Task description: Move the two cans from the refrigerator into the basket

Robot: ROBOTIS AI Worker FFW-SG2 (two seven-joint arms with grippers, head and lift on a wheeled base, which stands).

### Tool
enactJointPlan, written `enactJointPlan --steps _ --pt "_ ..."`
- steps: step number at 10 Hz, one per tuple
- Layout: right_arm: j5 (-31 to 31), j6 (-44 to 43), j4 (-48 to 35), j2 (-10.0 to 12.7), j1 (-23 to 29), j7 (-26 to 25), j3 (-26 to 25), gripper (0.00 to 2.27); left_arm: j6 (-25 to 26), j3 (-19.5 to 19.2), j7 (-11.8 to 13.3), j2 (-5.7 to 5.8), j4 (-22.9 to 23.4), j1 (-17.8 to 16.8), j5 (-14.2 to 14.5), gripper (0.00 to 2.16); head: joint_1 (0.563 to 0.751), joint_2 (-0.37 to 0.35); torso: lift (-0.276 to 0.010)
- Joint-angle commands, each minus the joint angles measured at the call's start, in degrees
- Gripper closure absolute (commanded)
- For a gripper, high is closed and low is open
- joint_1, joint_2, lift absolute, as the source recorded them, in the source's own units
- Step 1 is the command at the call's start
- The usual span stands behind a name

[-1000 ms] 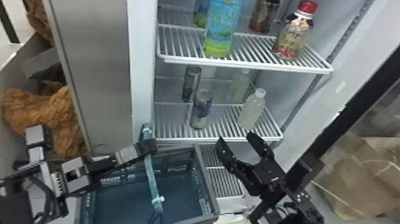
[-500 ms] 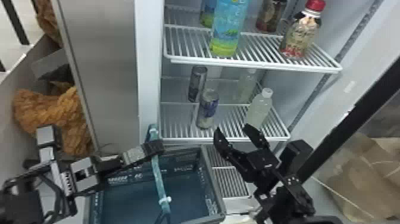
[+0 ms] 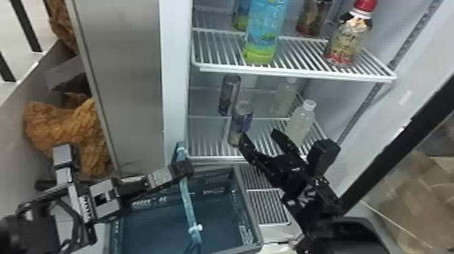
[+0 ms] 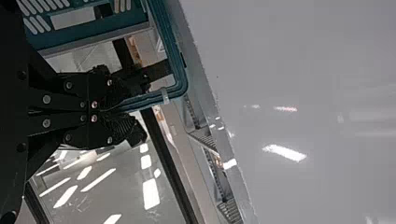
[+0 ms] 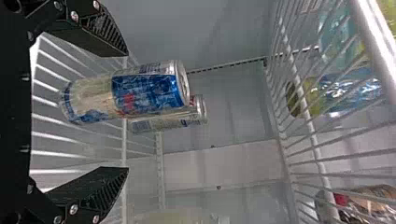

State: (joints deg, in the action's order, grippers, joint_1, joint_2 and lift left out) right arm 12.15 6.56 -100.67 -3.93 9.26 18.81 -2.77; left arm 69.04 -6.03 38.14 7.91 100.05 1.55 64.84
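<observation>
In the head view, the front can (image 3: pixel 241 123) and back can (image 3: pixel 229 94) stand on the refrigerator's lower shelf (image 3: pixel 209 157), near a pale bottle (image 3: pixel 300 125). The right gripper (image 3: pixel 258 140) is just beside the front can, while the left gripper (image 3: pixel 184 168) is at the teal bar (image 3: pixel 187 202) of the basket (image 3: pixel 251 216). In the left wrist view, the left gripper (image 4: pixel 116 111) is clamped on that bar. In the right wrist view, the right gripper (image 5: pixel 127 112) is spread wide, gripping nothing, facing both cans.
</observation>
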Motion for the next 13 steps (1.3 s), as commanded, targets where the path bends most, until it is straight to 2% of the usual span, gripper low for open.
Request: enactJointPlan --steps 1,6,13 --pt "-0.15 0.75 2.17 -0.2 -2.66 0.0 1.63 0.17 0.0 -0.02 0.01 0.0 0.0 0.0 0.18 1.21 0.695 -0.196 -0.219" --pt "-0.72 1.73 7.79 -0.47 -8.28 0.0 4.71 0.17 0.0 0.09 -0.08 0.09 -0.14 0.0 0.18 1.21 0.695 -0.151 -0.219" --pt "-1.41 3.7 9.9 -0.9 -10.81 -0.97 5.74 0.22 0.0 0.32 -0.08 0.35 -0.42 0.14 0.52 1.21 0.695 -0.136 -0.219"
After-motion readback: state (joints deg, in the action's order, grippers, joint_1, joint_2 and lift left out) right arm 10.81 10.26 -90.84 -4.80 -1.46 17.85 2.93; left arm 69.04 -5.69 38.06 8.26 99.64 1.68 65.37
